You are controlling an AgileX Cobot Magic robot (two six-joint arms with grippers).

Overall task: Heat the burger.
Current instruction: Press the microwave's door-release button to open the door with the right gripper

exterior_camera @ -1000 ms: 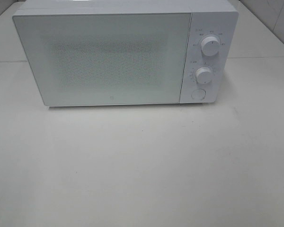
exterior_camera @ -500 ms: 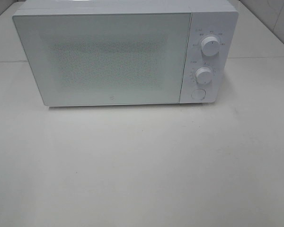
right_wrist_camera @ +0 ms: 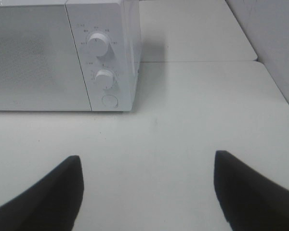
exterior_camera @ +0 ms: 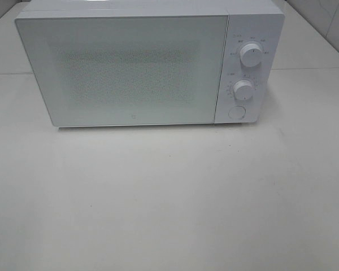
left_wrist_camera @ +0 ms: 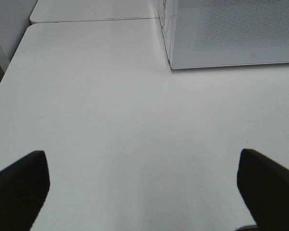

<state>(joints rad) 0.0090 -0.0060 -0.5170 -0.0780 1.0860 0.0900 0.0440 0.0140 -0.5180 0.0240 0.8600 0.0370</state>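
Here, shows closed microwave (exterior_camera: pixel 150 65) on table (exterior_camera: pixel 169 197), with no burger visible; perhaps hidden behind frosted door (exterior_camera: pixel 101 73). Park left gripper (left_wrist_camera: pixel 140 159), spread wide and empty, aside; bring right gripper (right_wrist_camera: pixel 147 159), fairly open and empty, squarely onto round button (exterior_camera: pixel 237 112) beneath 2 knobs (exterior_camera: pixel 252 55), probably door release.

We see a white table (exterior_camera: pixel 169 203) filling the frame. One white microwave (exterior_camera: pixel 124 70) sits on it, upper centre, door shut.
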